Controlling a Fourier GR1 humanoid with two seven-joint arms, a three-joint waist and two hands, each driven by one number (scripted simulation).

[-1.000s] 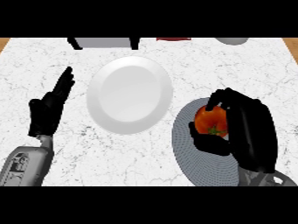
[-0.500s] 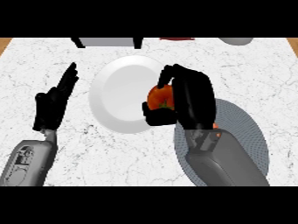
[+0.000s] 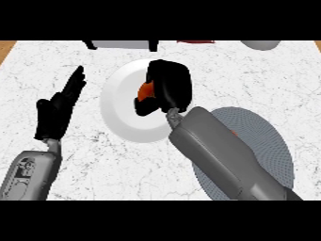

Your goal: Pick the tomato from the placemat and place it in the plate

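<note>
Holding hand: the right hand hangs over the white plate, fingers and thumb curled closely round the tomato.
Tomato: only an orange-red patch shows at the hand's left side. It sits above the plate's middle, and contact with the plate cannot be told.
Reason for pose: the wrap keeps the round fruit from rolling until it is set down, and the release looks like the step not yet done.
Placemat: the grey round placemat lies right of the plate, partly under the right forearm. The tomato is not on it.
Left hand: the left hand rests left of the plate, fingers straight and up, holding nothing.
</note>
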